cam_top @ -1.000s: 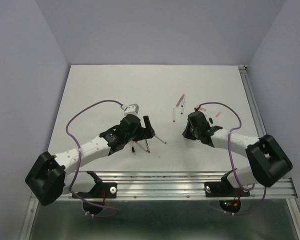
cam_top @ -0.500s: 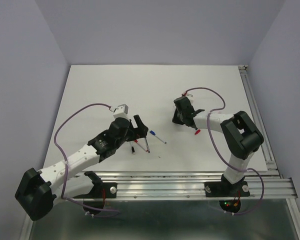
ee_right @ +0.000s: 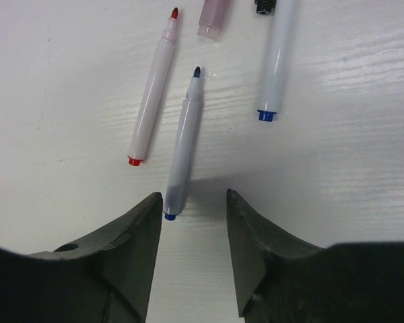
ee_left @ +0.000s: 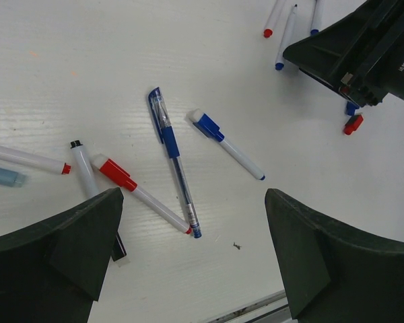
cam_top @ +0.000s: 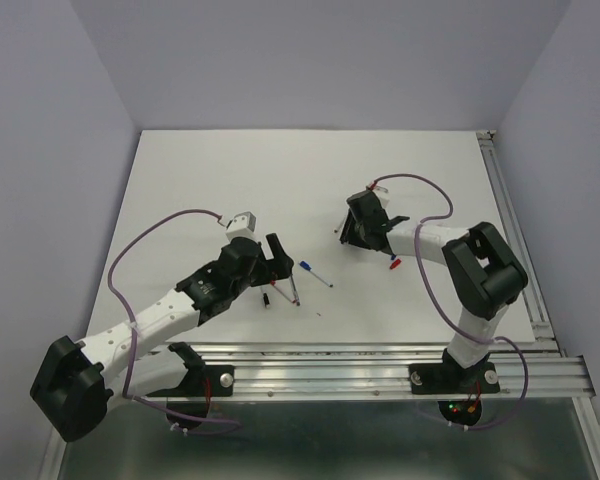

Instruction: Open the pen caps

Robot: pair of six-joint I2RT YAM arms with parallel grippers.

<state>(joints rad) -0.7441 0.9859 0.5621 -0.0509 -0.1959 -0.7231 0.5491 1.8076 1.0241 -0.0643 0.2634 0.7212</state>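
My left gripper (cam_top: pixel 282 257) is open and empty, hovering above a cluster of pens. In the left wrist view (ee_left: pixel 195 269) it sits over a white pen with a blue cap (ee_left: pixel 207 126), a white pen with a red cap (ee_left: pixel 114 171) and a blue gel pen (ee_left: pixel 172 165). A loose red cap (ee_left: pixel 353 124) and a loose blue cap (ee_left: pixel 351 108) lie beside my right gripper (cam_top: pixel 350 228). The right gripper (ee_right: pixel 194 202) is open and low over uncapped pens. The blue-tipped pen (ee_right: pixel 184 145) has its end just at the left fingertip (ee_right: pixel 151 202). A red-tipped pen (ee_right: pixel 151 91) lies beside it.
A black-tipped pen (ee_left: pixel 83 168) and a white pen with a red end (ee_left: pixel 23 157) lie at the left of the cluster. A third white pen with a blue end (ee_right: pixel 276 60) and a pink piece (ee_right: pixel 213 17) lie farther out. The metal rail (cam_top: pixel 380 360) runs along the table's near edge.
My right arm has swung back and left from the table's middle to the far pens. My left gripper has drawn back left, uncovering the blue-capped pen.
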